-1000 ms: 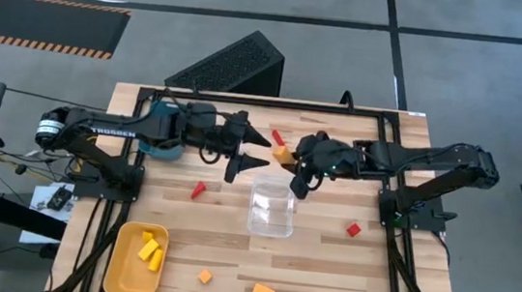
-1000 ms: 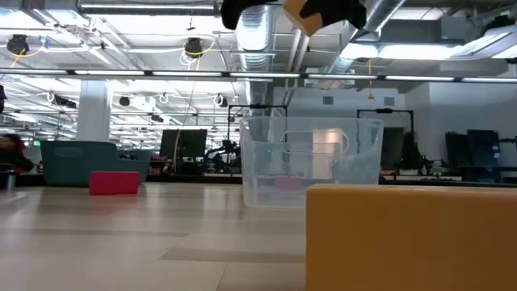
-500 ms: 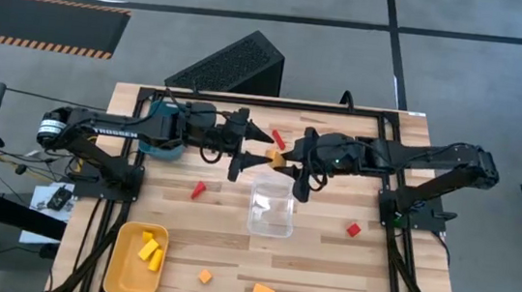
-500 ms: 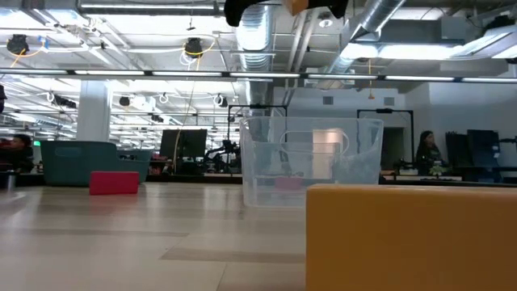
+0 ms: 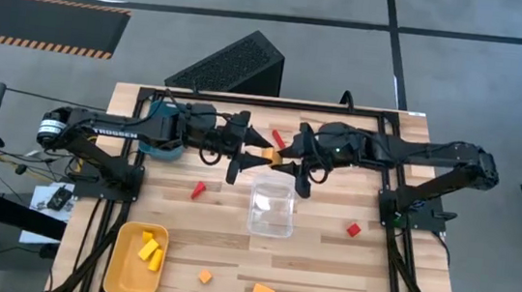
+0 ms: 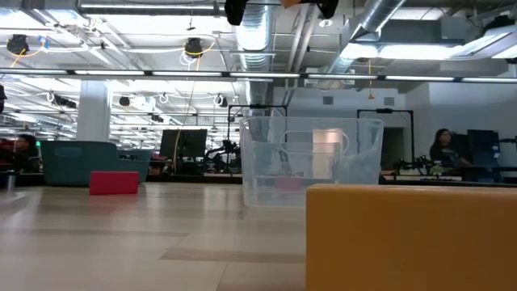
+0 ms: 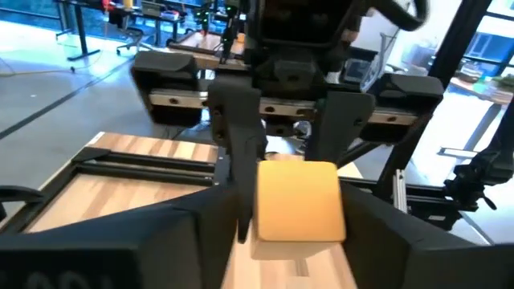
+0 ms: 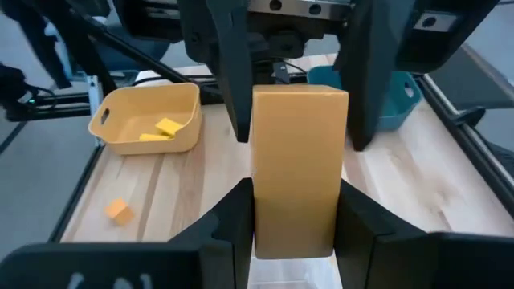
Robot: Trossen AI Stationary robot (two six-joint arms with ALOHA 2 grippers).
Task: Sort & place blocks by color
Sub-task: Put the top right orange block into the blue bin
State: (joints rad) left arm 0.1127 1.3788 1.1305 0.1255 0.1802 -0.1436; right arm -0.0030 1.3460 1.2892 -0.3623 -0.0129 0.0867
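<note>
Above the bench's far middle, the right end effector [image 5: 291, 159] grips an orange block [image 5: 269, 154] lengthwise, its free end reaching between the open left end effector's [image 5: 259, 150] fingers.

Both arms raised mid-table, left gripper [image 5: 258, 152] fingers spread, right gripper [image 5: 287, 158] fingers clamped

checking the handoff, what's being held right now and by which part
The right gripper holds an orange bar block by its near end. The left gripper, open, brackets its far end without clamping.
</note>
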